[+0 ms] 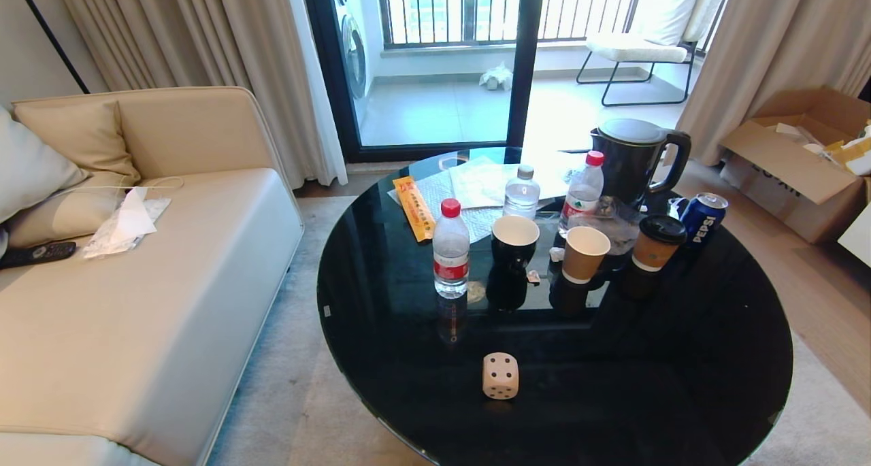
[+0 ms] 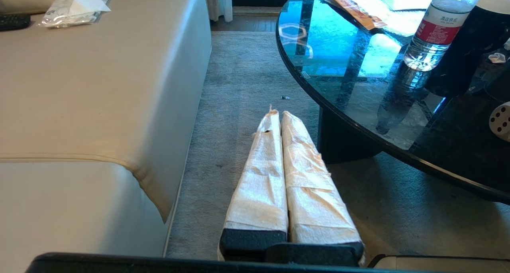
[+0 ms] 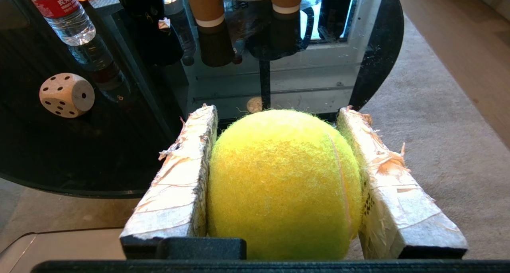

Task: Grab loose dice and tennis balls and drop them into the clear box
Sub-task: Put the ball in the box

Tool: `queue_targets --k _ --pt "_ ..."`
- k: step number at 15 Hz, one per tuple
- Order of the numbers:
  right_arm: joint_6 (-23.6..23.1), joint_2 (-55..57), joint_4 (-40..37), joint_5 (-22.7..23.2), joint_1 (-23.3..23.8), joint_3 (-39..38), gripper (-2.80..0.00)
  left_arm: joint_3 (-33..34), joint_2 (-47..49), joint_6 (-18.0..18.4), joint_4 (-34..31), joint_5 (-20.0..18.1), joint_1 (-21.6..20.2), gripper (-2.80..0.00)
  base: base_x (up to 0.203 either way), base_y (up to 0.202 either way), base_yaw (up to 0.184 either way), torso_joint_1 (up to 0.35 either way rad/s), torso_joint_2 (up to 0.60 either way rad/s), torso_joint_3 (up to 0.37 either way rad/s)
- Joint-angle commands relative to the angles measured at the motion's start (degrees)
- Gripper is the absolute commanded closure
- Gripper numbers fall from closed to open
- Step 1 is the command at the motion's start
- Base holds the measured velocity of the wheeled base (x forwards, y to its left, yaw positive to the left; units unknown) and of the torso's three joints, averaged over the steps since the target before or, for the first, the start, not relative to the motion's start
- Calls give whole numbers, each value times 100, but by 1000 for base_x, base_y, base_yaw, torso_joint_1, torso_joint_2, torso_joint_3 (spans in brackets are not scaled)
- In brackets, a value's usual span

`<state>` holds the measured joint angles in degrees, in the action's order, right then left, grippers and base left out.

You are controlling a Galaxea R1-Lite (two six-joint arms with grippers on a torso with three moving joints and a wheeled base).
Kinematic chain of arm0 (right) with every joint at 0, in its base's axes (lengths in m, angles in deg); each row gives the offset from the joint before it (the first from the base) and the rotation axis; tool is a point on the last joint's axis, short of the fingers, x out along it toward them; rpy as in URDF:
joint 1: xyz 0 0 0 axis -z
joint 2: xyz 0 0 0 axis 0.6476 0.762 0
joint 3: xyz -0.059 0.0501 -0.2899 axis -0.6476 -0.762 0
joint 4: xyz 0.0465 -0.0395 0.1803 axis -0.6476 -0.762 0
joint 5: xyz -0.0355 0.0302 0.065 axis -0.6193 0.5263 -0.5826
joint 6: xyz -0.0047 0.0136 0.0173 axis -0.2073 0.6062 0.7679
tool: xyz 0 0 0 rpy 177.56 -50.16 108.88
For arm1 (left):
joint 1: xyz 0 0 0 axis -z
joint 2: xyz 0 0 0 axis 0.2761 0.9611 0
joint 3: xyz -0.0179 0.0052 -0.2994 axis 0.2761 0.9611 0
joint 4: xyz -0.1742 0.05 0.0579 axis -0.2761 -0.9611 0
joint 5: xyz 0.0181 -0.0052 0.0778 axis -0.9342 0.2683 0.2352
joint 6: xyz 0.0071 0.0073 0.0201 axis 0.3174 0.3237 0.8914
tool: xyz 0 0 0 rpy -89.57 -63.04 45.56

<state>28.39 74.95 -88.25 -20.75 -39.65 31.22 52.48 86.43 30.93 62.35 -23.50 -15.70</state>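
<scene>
Tennis ball, fuzzy yellow-green, fills the right pincer, clamped between its two tape-wrapped fingers, so the pincer stands moderately wide and loaded; beyond its tips lies the round black glass desk, whose near edge passes just under and ahead of the ball; on that desk, ahead of the right pincer and off toward the robot's left, a cream die with dark pips rests alone, well apart from the water bottle and the paper cups farther back; the left pincer, fingers pressed together and holding nothing, hangs over the carpet between the sofa and the desk rim, with the die at the far side of its view; the clear box appears in no view, so which way it lies from the loaded pincer cannot be told; judged from this, the ball awaits its drop, and the die looks roughly as reachable by the free left arm as by the right.
</scene>
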Motion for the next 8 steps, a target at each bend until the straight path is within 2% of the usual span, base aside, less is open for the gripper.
queue_targets --k 1,8 --pt "3 11 -8 2 0 2 0 0 0 -1 -2 0 2 0 0 0 0 0 0 0" --pt "3 11 -8 -5 0 2 0 0 0 -9 -2 0 2 0 0 0 0 0 0 0"
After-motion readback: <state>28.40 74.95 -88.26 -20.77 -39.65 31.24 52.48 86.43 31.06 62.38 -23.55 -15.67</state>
